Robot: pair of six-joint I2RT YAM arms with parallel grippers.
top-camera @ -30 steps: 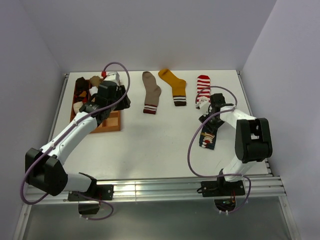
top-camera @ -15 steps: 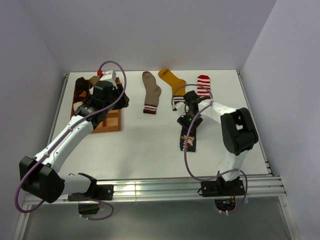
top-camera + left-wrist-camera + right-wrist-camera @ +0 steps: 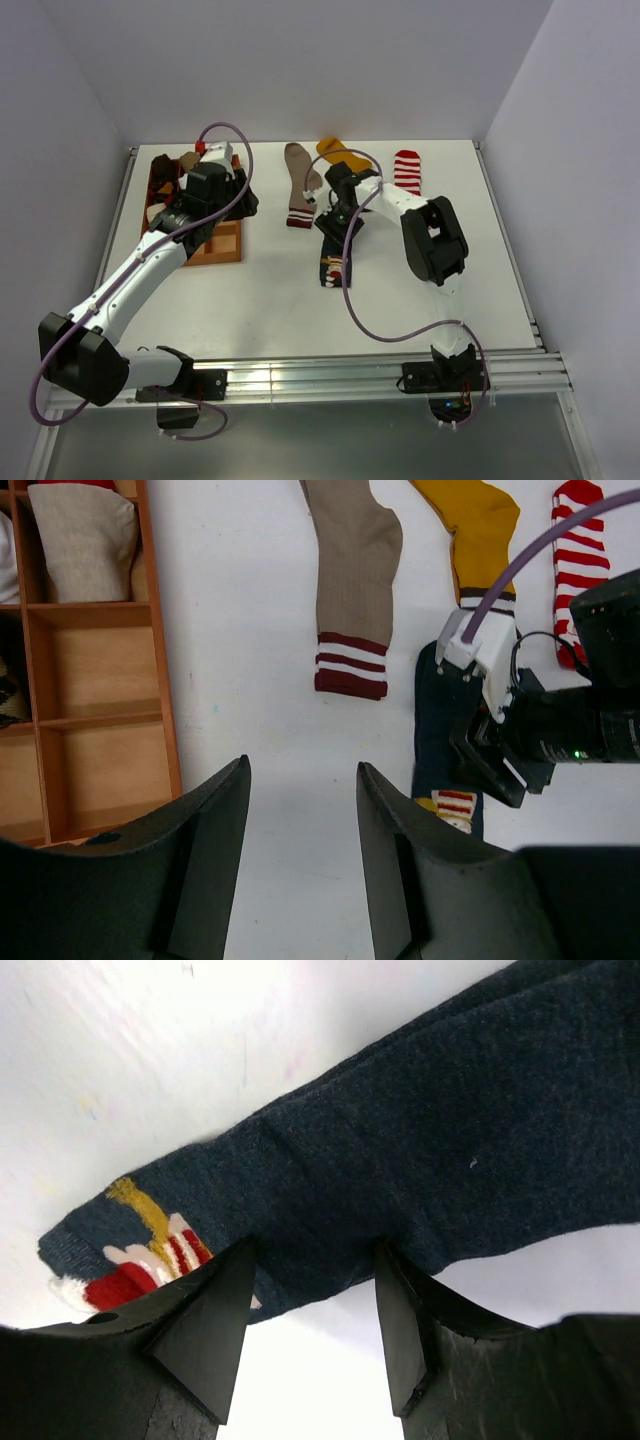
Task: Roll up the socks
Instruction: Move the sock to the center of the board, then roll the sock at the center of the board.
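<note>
A navy sock with a cartoon figure lies lengthwise at the table's middle. My right gripper stands over its upper end, jaws apart and both fingertips touching the fabric's edge. Behind it lie a taupe sock, a mustard sock and a red-white striped sock, all flat. My left gripper hovers open and empty over bare table just right of the tray, looking toward the navy sock and the right gripper.
A wooden grid tray sits at the back left, with a cream rolled sock in a far compartment and near compartments bare. Both arms' purple cables loop above the table. Walls close in left, back and right.
My right gripper has swept left from the table's right side to its middle, and the navy sock came along with it. The left gripper shifted slightly back and then held still.
</note>
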